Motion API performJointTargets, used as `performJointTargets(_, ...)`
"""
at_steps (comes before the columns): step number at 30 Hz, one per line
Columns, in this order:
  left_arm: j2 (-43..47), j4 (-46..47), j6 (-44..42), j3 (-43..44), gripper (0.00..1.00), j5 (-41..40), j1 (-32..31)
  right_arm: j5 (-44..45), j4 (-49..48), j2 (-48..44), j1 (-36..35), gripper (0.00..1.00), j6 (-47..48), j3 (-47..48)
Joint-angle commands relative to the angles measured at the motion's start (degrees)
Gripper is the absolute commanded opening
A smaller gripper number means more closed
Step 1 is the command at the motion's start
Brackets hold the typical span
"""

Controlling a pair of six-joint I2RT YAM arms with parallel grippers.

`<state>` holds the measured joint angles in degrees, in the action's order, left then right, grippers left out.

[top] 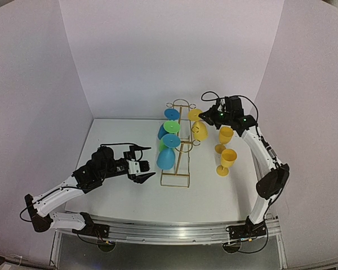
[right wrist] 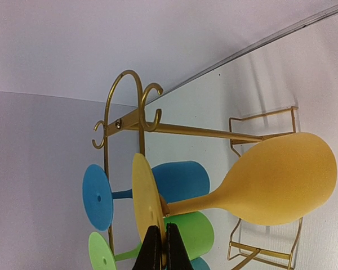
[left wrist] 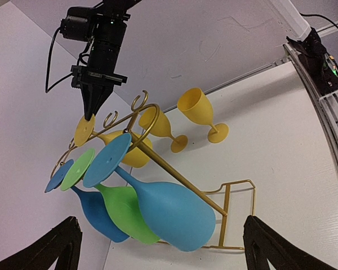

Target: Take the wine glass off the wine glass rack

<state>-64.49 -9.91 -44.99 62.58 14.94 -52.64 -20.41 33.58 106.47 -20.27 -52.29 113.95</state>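
Right wrist view shows the right tool point(right wrist: 162, 232) pressed together on the lower edge of the foot disc of the yellow wine glass point(right wrist: 276, 180), pinching that rim between its fingertips. This glass hangs stem-sideways on the wine glass rack point(right wrist: 186, 130), with the bowl beyond the tool and to its right and the foot just ahead of the fingertips. The grasp appears made; the glass is not yet off the rack. Remaining, as a judgement: draw the foot clear of the ring hooks, carry the glass away, and set it on the table point(top: 118, 197). Two standing yellow glasses point(top: 226, 149) are already upright on the table, below and beside the right tool. Blue and green glasses point(top: 169, 143) hang on the rack's other side, between the two tools. The left tool point(top: 150, 162) is spread wide, holds nothing, and faces those glasses from nearby without touching them. No brand, label or legible writing is visible in any view.
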Motion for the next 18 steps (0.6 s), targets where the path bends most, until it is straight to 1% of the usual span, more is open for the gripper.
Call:
performJointTargets(1,1.9,2.1,-0.4,-0.4,0.99,0.8,0.3,0.4,-3.5,-2.5,0.7,0.0,-3.2,-2.6)
performJointTargets(7,2.4,2.0,-0.4,-0.8,0.99,0.6,0.4,2.6,-6.6,-5.9,1.1,0.0,-4.0,-6.2)
performJointTargets(18,2.1,1.8,-0.2,-0.6,0.99,1.3,0.5,4.1,-6.7,-8.9,1.7,0.0,-3.8,-8.3)
